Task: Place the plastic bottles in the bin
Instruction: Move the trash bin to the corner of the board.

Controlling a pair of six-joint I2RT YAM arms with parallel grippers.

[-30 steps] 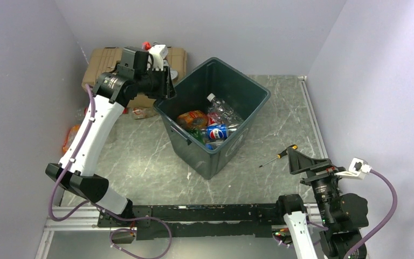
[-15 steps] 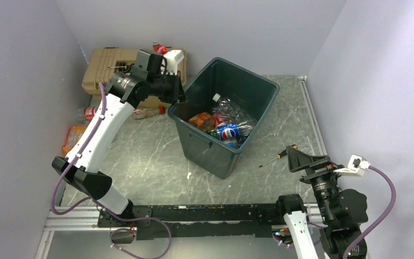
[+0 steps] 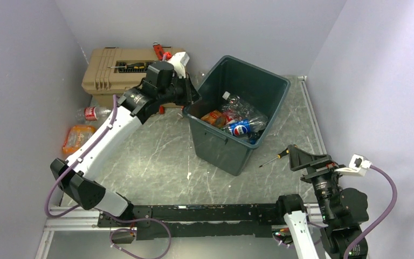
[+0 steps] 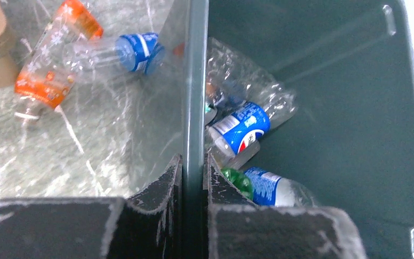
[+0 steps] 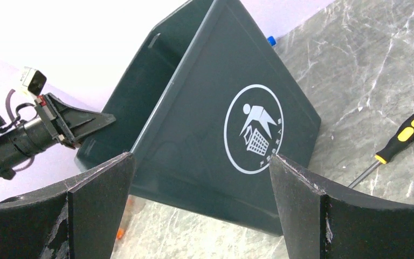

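The dark green-grey bin stands mid-table with several plastic bottles inside. My left gripper is shut on the bin's left rim. In the left wrist view its fingers pinch the thin rim, one outside and one inside. A blue-labelled bottle lies in the bin. More bottles lie on the table left of the bin: a red-labelled one, a crushed orange one, an orange-labelled one and a blue-labelled one. My right gripper stands open near the front right, facing the bin's wall.
A tan toolbox sits at the back left with a red wrench and a small screwdriver on it. A yellow-handled screwdriver lies between the bin and my right gripper. Walls close in on three sides.
My left gripper has closed on the bin's rim and dragged the bin to the right, away from the toolbox, uncovering bottles on the left. The right arm has stayed put.
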